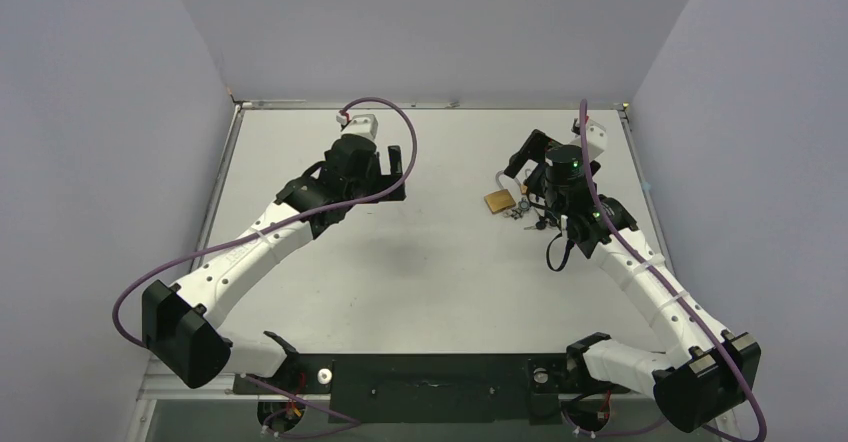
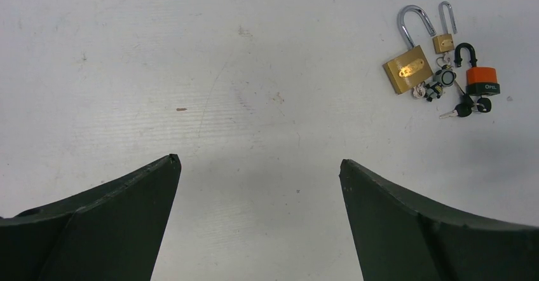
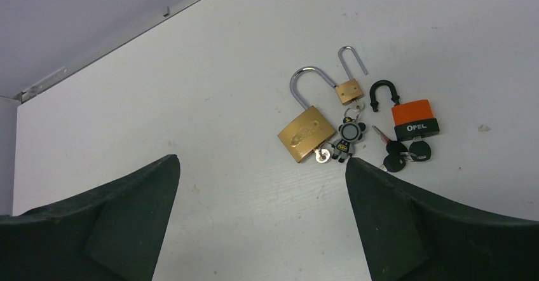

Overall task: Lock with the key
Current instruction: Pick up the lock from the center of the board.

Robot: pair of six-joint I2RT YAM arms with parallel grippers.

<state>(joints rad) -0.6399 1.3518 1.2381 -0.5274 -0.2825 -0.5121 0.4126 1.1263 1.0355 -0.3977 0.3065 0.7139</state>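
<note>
The lock (image 3: 306,133) is a square brass padlock lying flat on the white table, and its silver shackle stands open. A silver key (image 3: 322,156) sticks out of its bottom edge, with a small dark figure charm (image 3: 349,135) on its ring. The lock also shows in the top view (image 1: 499,200) and in the left wrist view (image 2: 407,69). My right gripper (image 3: 261,159) is open and empty, high above the table. My left gripper (image 2: 258,160) is open and empty, well to the left of the lock, over bare table.
A tiny brass padlock (image 3: 349,91) and an orange-and-black padlock (image 3: 414,119) with black-headed keys (image 3: 400,156) lie right beside the lock. The table's back edge and wall (image 3: 127,33) are close behind. The right wall is near the right arm (image 1: 640,262).
</note>
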